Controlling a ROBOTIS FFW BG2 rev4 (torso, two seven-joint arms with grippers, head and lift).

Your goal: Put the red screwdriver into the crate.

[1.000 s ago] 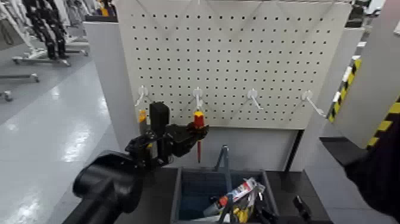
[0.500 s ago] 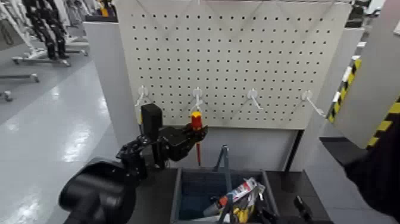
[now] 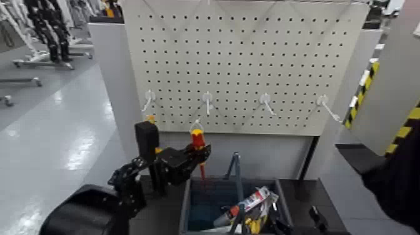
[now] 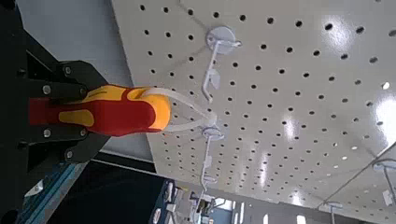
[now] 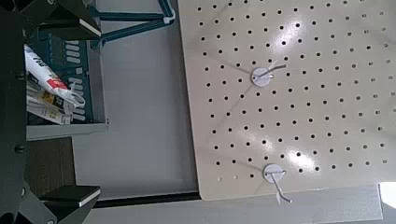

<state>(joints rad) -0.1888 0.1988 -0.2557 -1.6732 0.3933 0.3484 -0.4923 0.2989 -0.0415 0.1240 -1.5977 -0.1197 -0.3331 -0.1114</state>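
Lower now than a second ago, your left gripper (image 3: 195, 152) sits at centre frame, clamped on the red screwdriver (image 3: 198, 140), which has come off the pegboard (image 3: 250, 62) hook. Its shaft points down over the crate (image 3: 206, 200) at the bottom. Your right gripper is open and empty.

Workshop: tool pegboard (image 3: 250, 56), hazard-striped posts (image 3: 362, 87).

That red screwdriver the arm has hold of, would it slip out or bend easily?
Probably neither. The red screwdriver looks stiff: its thin shaft hangs straight below the left gripper. The handle sits clamped between the fingers, so a slip seems unlikely. Being round and slim, it would likely roll if laid flat.
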